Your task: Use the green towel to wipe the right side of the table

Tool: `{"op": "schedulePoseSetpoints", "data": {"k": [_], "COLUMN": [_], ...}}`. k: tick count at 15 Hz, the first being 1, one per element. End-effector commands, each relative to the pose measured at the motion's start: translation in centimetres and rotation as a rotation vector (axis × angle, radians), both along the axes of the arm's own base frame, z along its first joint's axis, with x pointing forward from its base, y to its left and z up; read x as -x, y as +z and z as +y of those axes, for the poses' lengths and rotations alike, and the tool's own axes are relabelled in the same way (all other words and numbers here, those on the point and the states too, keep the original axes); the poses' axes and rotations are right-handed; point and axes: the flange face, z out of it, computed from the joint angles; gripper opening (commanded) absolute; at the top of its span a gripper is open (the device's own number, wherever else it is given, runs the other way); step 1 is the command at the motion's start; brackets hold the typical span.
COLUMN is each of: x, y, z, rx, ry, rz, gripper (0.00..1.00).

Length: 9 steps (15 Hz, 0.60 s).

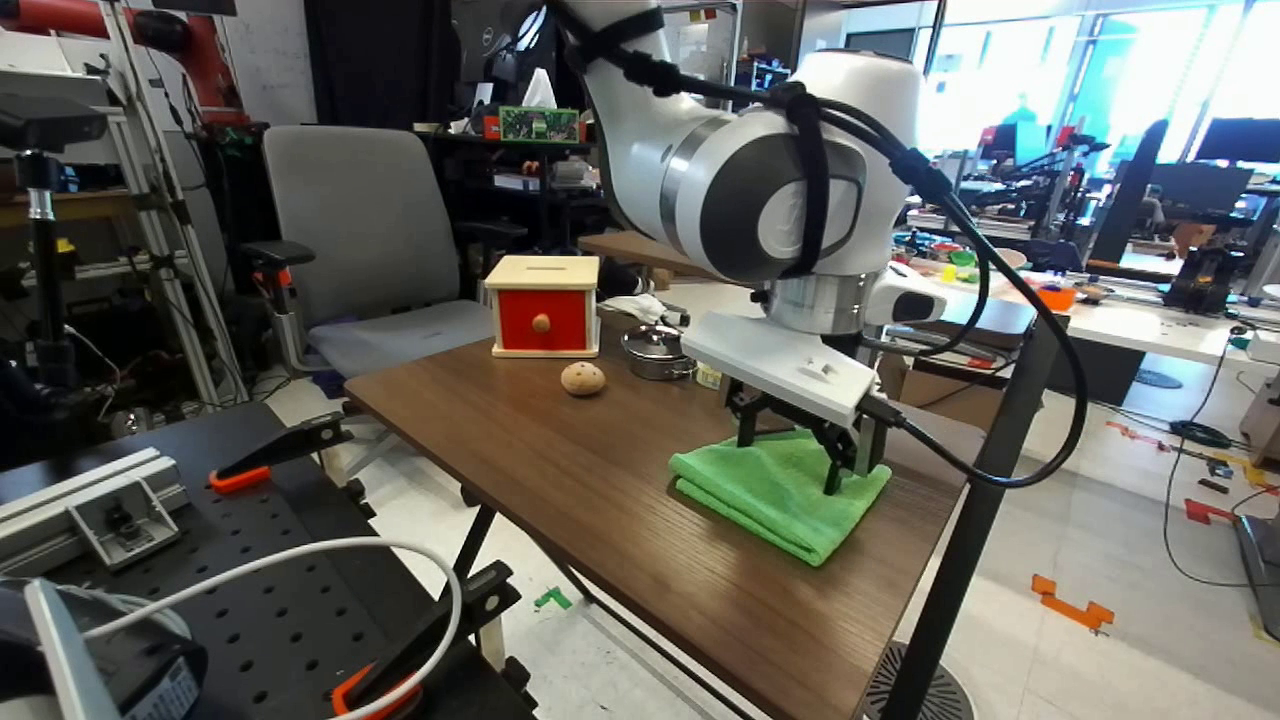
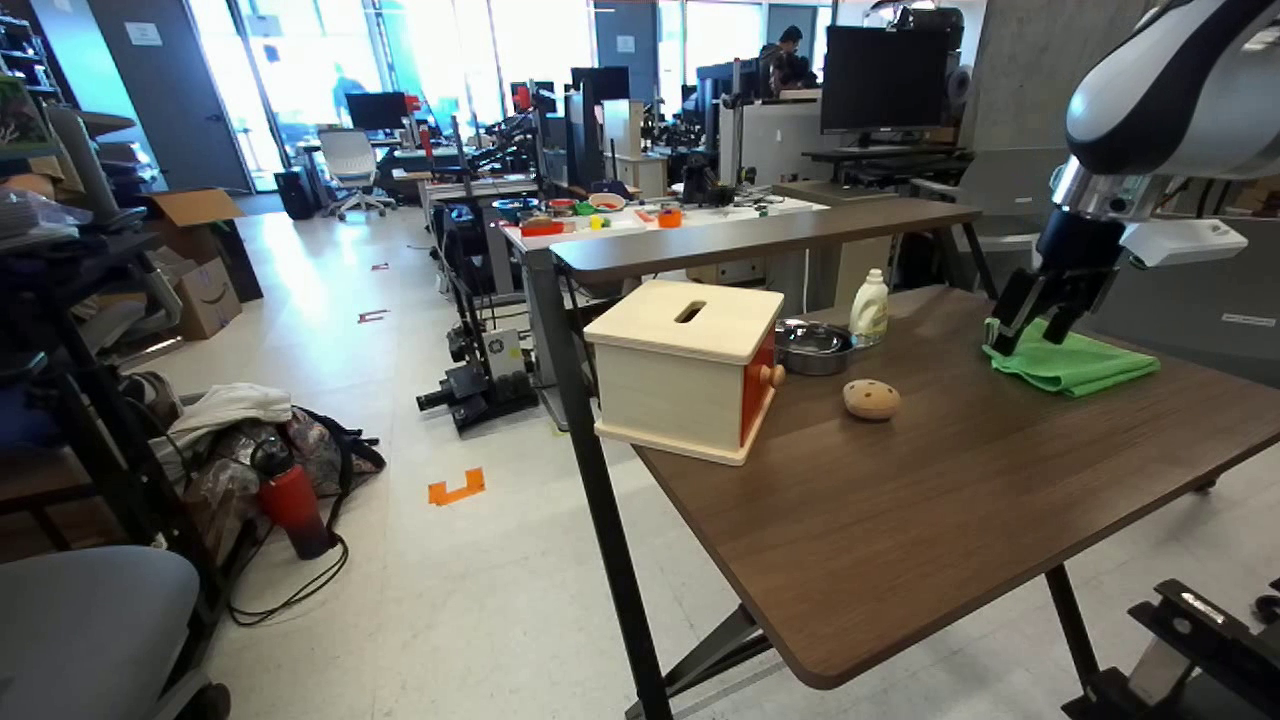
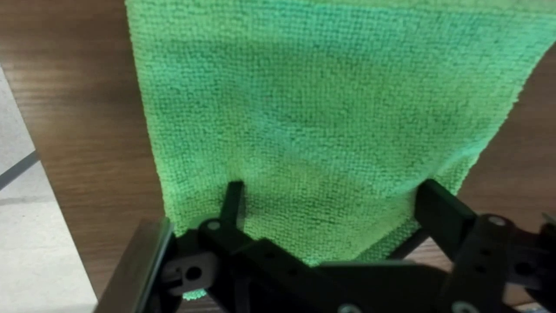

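The black two-fingered gripper (image 1: pixel 789 467), carried by a white and dark-grey robot arm (image 1: pixel 740 200), pointed downward at a folded green woven towel (image 1: pixel 775 500), which lay on a brown wood-grained table (image 1: pixel 600 480). The jaws were spread, and the towel lay beneath them and across the gap between them. In the wrist view, the towel extended from one slim black fingertip (image 3: pixel 234 195) to the other, its larger part reaching out past the tips; a crease ran toward the finger at the right of that view. Both fingertips reached down to the towel, although how firmly they pressed on it could not be told. Brown table surface showed along both sides of the towel, with pale floor (image 3: pixel 39 243) beyond the table's edge at the left of that view.

Three other objects, visible in both exterior views, stood apart from the towel: a pale wooden box (image 1: pixel 545 303) with a red front, a round knob and a slotted top; near it, a tan egg-shaped object (image 1: pixel 582 378) with small dark holes; and a round, shiny metal pot (image 1: pixel 656 355). In an exterior view, an opaque cream-white bottle (image 2: pixel 869 308) stood upright just beside the pot.
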Motion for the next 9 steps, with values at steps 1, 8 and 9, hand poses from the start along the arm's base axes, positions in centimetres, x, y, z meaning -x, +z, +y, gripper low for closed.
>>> {"op": "schedulePoseSetpoints", "data": {"k": [1, 8, 9], "x": [4.7, 4.3, 3.7], "y": [1.4, 1.0, 1.0], "z": [0.6, -1.4, -1.7], "rx": [-0.036, -0.033, -0.028], "ry": [0.028, -0.062, -0.078], "rz": [0.009, 0.018, 0.018], "gripper": [1.0, 1.0, 1.0]}}
